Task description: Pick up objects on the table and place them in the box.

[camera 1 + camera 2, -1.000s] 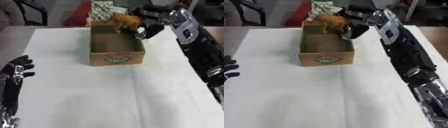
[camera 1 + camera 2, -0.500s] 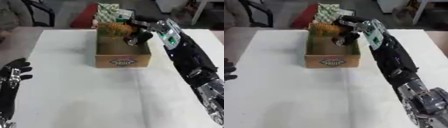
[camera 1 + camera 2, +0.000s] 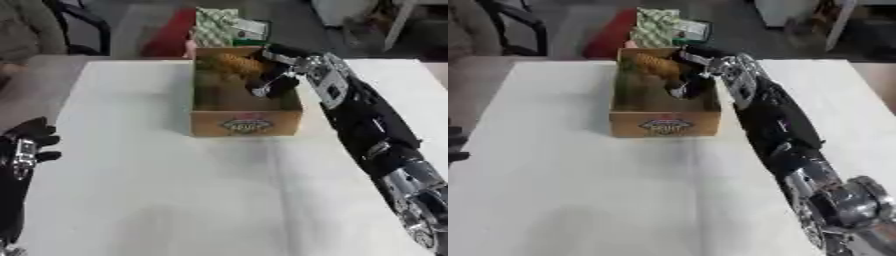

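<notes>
A cardboard box (image 3: 246, 121) with a printed label on its front stands on the white table (image 3: 175, 190). An orange striped toy animal (image 3: 234, 63) is inside the box at its far end. My right hand (image 3: 273, 80) reaches over the box's right wall, fingers curled on the toy. Beyond the table, behind the box, lies a green patterned packet (image 3: 214, 27). My left hand (image 3: 31, 142) hovers at the table's left edge, fingers relaxed and holding nothing.
A red object (image 3: 168, 35) lies beyond the table behind the box. A dark chair (image 3: 83, 27) stands at the back left. Bare white table surface stretches in front of the box.
My right hand has lowered the orange toy from above the box's far rim down into the box. The camera has shifted, so the whole scene sits differently.
</notes>
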Motion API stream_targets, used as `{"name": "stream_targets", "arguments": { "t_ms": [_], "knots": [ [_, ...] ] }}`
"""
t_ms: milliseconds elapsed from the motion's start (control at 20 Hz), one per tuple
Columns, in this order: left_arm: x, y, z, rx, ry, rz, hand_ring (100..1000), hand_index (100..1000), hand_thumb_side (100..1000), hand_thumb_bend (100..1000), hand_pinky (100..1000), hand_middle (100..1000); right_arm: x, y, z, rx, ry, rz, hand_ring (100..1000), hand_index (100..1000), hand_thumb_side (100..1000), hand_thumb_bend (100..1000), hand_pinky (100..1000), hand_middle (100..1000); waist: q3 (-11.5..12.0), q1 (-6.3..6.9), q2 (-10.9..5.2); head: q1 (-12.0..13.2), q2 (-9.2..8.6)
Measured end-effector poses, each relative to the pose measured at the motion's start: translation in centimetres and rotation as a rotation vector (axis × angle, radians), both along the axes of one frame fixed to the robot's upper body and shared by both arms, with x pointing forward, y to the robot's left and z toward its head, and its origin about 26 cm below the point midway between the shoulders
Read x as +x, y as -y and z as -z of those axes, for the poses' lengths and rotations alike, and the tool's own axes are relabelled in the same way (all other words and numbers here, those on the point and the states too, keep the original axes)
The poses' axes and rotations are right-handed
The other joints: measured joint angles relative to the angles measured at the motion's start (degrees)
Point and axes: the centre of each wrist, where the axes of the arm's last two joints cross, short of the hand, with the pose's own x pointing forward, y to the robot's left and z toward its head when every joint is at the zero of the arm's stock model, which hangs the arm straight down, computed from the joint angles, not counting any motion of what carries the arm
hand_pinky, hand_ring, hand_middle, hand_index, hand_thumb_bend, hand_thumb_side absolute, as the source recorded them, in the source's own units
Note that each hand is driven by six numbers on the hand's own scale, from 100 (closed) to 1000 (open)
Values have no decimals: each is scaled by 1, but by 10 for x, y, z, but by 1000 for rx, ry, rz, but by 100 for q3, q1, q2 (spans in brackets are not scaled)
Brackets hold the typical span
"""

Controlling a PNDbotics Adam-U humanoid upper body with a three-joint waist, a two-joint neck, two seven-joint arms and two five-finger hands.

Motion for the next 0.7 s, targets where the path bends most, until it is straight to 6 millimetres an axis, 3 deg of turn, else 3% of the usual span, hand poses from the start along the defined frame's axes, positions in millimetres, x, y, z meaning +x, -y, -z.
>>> {"name": "stream_targets", "arguments": {
  "t_ms": [150, 450, 700],
  "knots": [
    [0, 0, 0, 0, 0, 1, 733, 803, 814, 100, 680, 680, 0, 2, 7, -4, -13, 34, 355, 449, 243, 100, 472, 272, 0, 8, 0, -17, 0],
    [0, 0, 0, 1, -2, 2, 733, 804, 817, 100, 681, 679, 0, 4, 17, -16, -21, 65, 509, 624, 263, 100, 558, 471, -13, 15, 0, -30, 2],
    [0, 0, 0, 2, -4, 5, 732, 804, 821, 100, 681, 679, -1, 5, 21, -55, -18, 65, 562, 676, 290, 100, 589, 548, -38, 40, 0, -40, 5]
  ]
}}
